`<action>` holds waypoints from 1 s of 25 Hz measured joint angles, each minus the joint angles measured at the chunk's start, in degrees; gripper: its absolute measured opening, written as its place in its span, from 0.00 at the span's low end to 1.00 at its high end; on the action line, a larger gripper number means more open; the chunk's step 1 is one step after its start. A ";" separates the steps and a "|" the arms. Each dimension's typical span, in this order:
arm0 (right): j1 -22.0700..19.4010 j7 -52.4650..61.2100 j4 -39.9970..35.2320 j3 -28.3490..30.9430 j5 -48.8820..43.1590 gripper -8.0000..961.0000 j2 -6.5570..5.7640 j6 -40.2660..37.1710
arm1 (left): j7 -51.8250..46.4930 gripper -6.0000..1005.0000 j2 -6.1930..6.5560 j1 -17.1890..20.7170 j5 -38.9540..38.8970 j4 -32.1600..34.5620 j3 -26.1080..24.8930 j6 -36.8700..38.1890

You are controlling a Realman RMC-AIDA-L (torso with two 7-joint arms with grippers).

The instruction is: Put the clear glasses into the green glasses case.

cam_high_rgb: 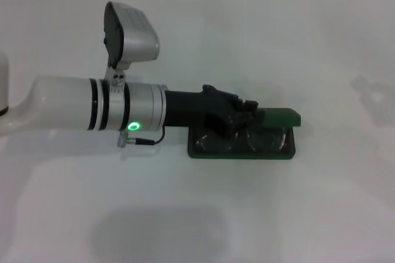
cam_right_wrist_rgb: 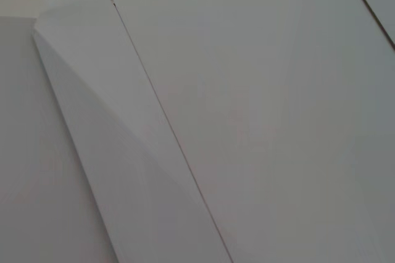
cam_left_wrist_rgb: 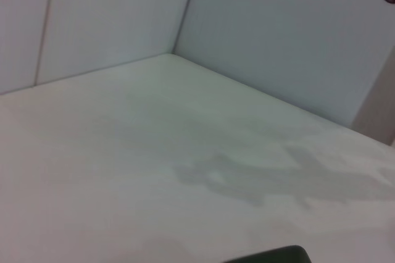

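1. Here, the green glasses case lies open on the white counter, a little right of the middle of the head view.
2. Its lid stands up along the far side.
3. The clear glasses lie inside the case, with the lenses showing in its tray.
4. The left gripper reaches in from the left of the frame and has its fingers on the raised lid, near its middle.
5. I cannot tell if the gripper is open or closed, since its black fingers bunch up over the dark case.
6. In the left wrist view, a dark green corner of the case peeks in at the bottom edge.
7. The right arm is out of sight, and its wrist camera shows only plain white wall panels.
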 joint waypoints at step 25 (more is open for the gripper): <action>0.93 -1.38 -0.27 -0.64 -3.29 0.22 -0.50 0.34 | 7.54 0.24 0.53 9.17 -5.62 8.63 3.55 10.60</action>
